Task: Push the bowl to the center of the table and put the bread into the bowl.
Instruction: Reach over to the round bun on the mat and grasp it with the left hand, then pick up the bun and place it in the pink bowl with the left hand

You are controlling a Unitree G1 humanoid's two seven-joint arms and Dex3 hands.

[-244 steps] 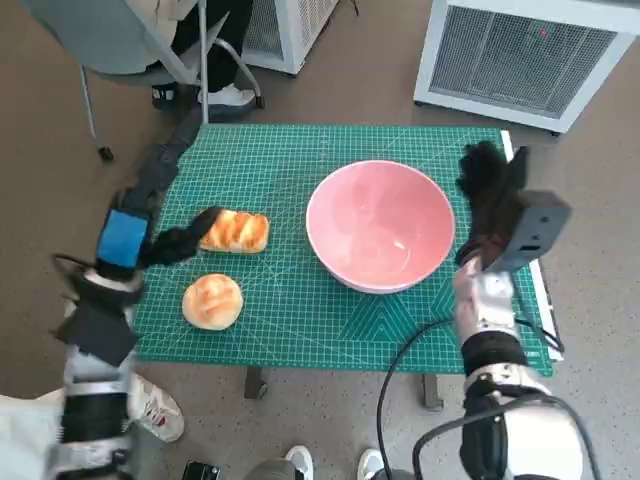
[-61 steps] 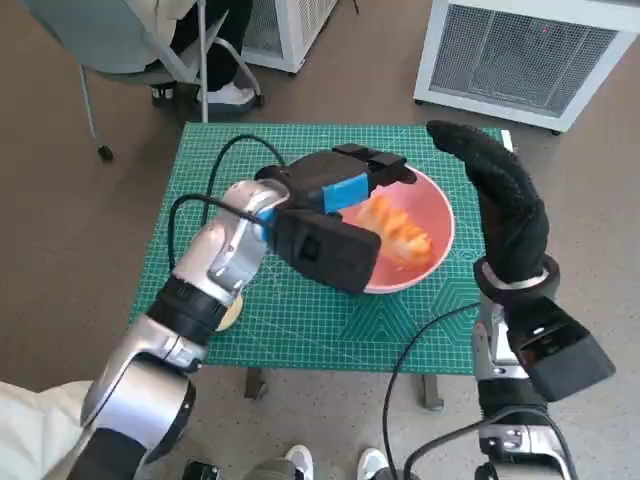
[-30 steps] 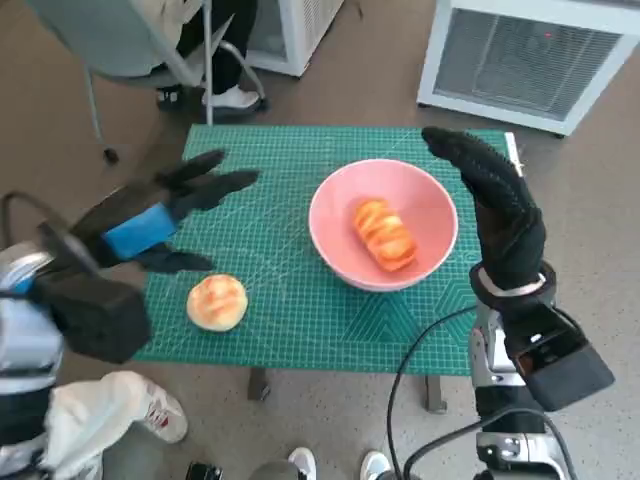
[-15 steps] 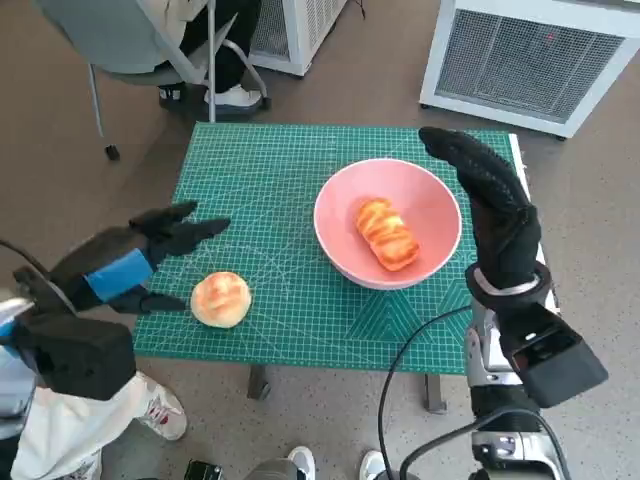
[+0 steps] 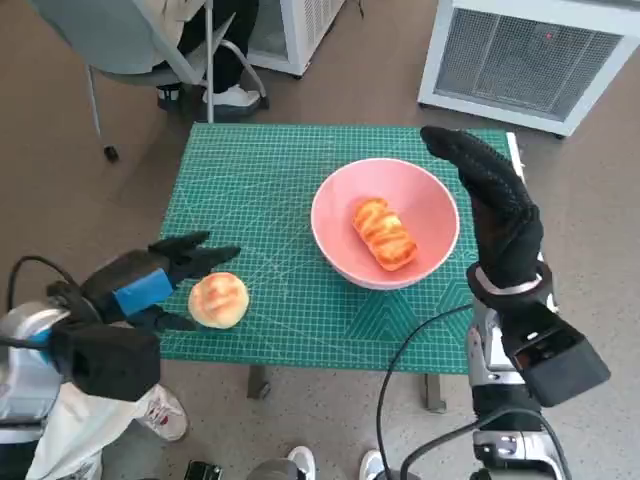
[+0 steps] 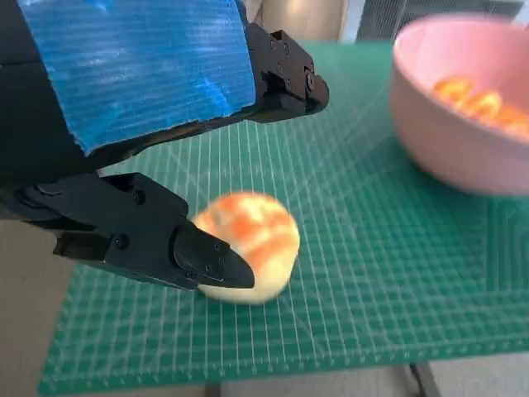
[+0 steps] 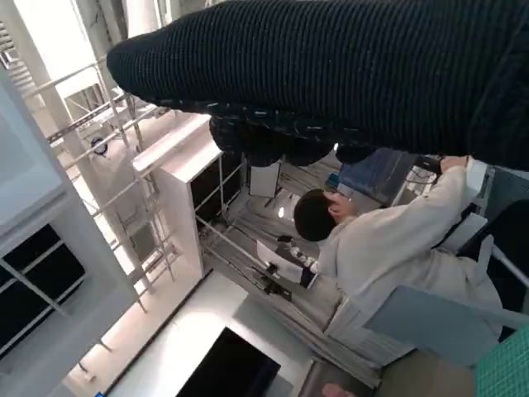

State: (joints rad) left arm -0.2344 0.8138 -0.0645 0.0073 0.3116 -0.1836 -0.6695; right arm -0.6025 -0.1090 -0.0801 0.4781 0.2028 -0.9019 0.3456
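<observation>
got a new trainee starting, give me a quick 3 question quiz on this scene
1. True or false: the long bread lies inside the pink bowl.
2. Which hand is beside the round bun? A) left B) right
3. Fill in: the round bun lies on the green ____.

Key:
1. True.
2. A: the left hand has its fingers apart near the bun; the right hand is raised beside the bowl.
3. Mat.

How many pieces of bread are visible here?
2. A long loaf lies inside the pink bowl; a round bun sits on the green mat, near the left hand's fingers.
</observation>
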